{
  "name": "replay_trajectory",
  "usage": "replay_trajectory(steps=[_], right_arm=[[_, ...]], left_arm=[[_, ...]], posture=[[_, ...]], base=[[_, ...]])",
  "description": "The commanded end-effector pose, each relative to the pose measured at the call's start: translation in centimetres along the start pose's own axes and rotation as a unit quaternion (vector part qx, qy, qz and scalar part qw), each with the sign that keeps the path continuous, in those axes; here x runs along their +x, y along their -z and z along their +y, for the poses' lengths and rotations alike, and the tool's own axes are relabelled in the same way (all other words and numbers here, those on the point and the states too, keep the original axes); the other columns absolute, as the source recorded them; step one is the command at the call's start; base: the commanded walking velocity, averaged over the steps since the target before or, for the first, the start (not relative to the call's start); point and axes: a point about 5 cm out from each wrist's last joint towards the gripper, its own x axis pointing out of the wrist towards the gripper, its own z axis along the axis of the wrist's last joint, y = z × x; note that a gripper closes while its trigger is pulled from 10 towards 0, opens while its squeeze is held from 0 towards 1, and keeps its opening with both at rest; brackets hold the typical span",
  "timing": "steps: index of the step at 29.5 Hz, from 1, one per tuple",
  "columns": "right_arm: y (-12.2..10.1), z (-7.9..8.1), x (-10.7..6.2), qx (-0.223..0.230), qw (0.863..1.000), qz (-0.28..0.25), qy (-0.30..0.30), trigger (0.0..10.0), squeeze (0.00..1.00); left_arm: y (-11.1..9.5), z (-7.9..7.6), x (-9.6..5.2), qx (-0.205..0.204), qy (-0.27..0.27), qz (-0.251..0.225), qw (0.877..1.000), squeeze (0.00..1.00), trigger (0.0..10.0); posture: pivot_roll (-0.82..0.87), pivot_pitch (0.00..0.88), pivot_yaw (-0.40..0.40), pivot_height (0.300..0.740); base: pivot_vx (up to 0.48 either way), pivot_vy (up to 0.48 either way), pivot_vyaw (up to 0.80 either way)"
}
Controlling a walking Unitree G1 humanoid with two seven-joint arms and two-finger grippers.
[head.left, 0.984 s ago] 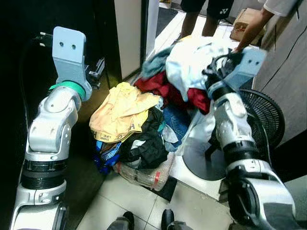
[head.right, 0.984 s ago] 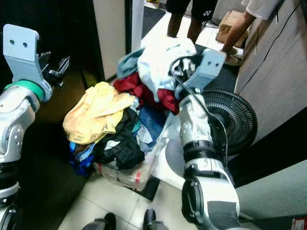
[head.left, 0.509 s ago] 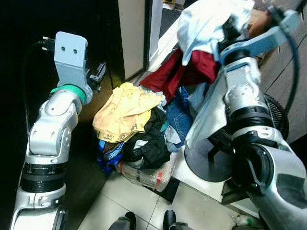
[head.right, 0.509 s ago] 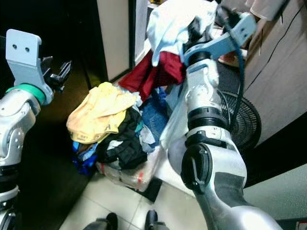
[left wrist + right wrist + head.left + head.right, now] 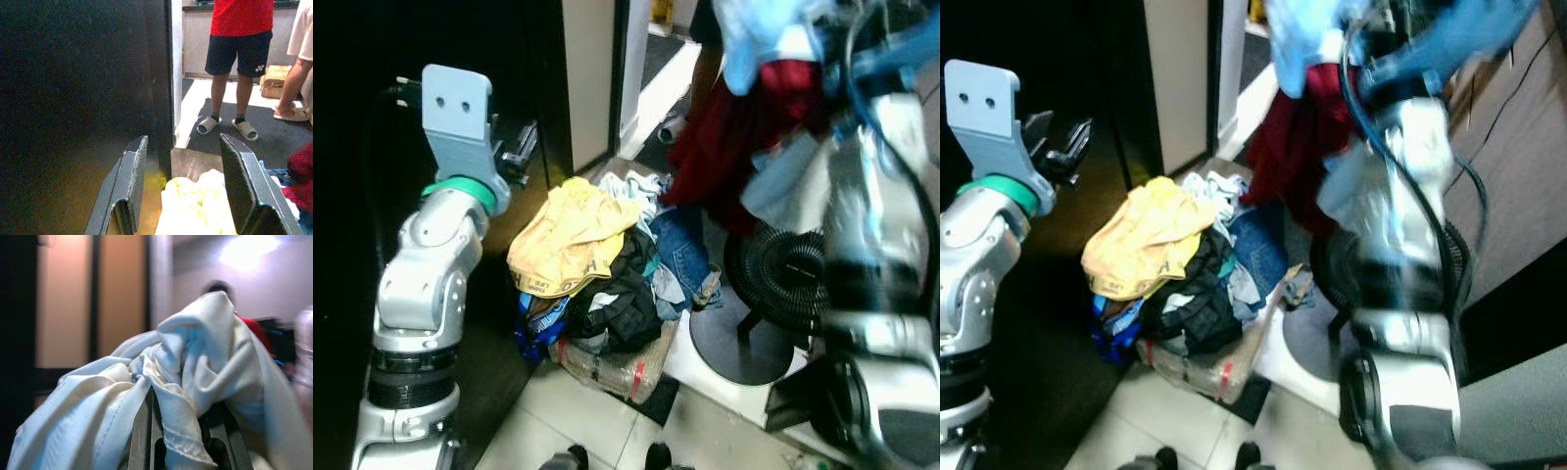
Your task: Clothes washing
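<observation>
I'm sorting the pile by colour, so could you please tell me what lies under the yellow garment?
Under the yellow garment lie a black garment and some blue cloth, atop a clear bag. Anything directly beneath its middle is covered.

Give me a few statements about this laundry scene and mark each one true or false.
1. The right hand is shut on a white garment, raised high. True.
2. The left hand is holding the yellow shirt. False: it is open and grips nothing, up beside the dark doorway.
3. A dark red garment hangs below the lifted white one. True.
4. The yellow shirt lies at the bottom of the clothes pile. False: it lies on top.
5. A black fan stands to the right of the pile. True.
</observation>
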Motion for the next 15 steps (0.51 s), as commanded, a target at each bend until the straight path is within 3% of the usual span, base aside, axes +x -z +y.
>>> replay_trajectory(steps=[1,2,5,7,10,12,14,15], right_arm=[[-2.8,-1.0,0.2,-0.017,0.998,-0.051,0.022,10.0,0.0],[-2.8,-1.0,0.2,-0.017,0.998,-0.051,0.022,10.0,0.0],[-3.9,-0.1,-0.5,-0.077,0.995,-0.069,0.003,10.0,0.0],[-3.5,0.6,-0.9,-0.085,0.994,-0.064,-0.005,10.0,0.0],[-1.3,1.6,-2.3,-0.092,0.995,-0.023,-0.017,10.0,0.0],[2.0,2.2,-4.7,-0.081,0.995,0.048,-0.019,10.0,0.0],[3.8,2.3,-6.5,-0.073,0.993,0.094,-0.018,10.0,0.0],[3.8,2.3,-6.5,-0.073,0.993,0.094,-0.018,10.0,0.0]], left_arm=[[0.6,-0.3,-0.3,-0.002,0.006,0.01,1.0,0.0,10.0],[0.6,-0.3,-0.3,-0.002,0.006,0.01,1.0,0.0,10.0],[0.9,-0.6,-0.1,-0.009,0.012,0.009,1.0,0.0,10.0],[0.6,-1.0,0.1,-0.018,0.015,0.002,1.0,0.0,10.0],[0.0,-1.5,0.2,-0.024,0.024,-0.017,0.999,0.0,10.0],[-0.3,-1.6,0.0,-0.013,0.027,-0.026,0.999,0.0,10.0],[-0.2,-1.5,-0.3,-0.006,0.026,-0.027,0.999,0.0,10.0],[-0.2,-1.5,-0.3,-0.006,0.026,-0.027,0.999,0.0,10.0]], posture=[[0.13,0.069,0.022,0.74],[0.13,0.069,0.022,0.74],[0.1,0.04,0.033,0.74],[0.09,0.023,0.031,0.74],[0.09,0.005,0.025,0.74],[0.1,0.0,0.022,0.74],[0.1,0.0,0.021,0.74],[0.1,0.0,0.021,0.74]], base=[[0.0,0.0,0.0],[0.0,0.0,0.0],[0.0,0.0,0.0],[0.0,0.0,0.0],[0.0,0.0,0.0],[0.0,0.0,0.0],[0.0,0.0,0.0],[0.0,0.0,0.0]])
